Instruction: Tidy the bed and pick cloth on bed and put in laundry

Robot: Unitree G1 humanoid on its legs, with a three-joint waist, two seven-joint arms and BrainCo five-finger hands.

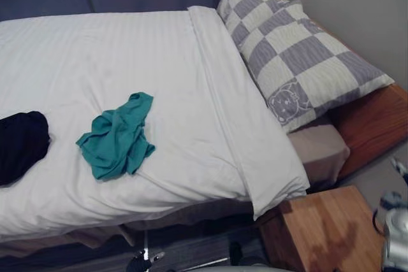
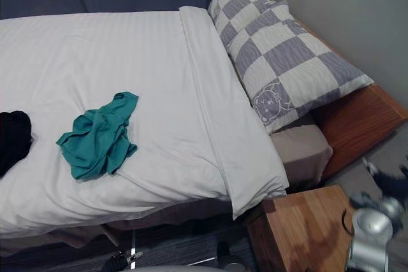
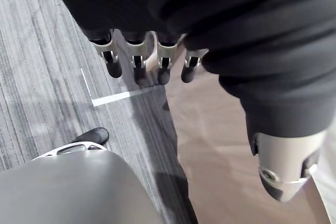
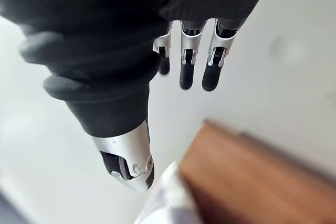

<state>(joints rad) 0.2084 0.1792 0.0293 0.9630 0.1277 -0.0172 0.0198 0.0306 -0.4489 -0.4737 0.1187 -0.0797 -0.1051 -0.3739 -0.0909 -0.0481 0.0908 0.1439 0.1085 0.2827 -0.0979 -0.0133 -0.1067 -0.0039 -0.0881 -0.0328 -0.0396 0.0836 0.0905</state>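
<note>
Your left hand [image 3: 236, 30] and right hand [image 4: 105, 40] wear dark ribbed covers; silver fingers [image 3: 137, 59] end dark-tipped, and the thumbs [image 4: 128, 161] seem silver with dark insets.

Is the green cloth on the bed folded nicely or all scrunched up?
Scrunched up. The teal cloth lies in a wrinkled heap on the white duvet, with uneven flaps sticking out.

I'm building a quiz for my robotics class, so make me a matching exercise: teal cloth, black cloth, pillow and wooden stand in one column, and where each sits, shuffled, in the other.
1. teal cloth
2. black cloth
3. pillow
4. wooden stand

A. at the head of the bed
B. beside the bed's near corner
C. middle of the duvet
D. on the duvet, at the view's left edge

Pairs: 1-C, 2-D, 3-A, 4-B
</note>
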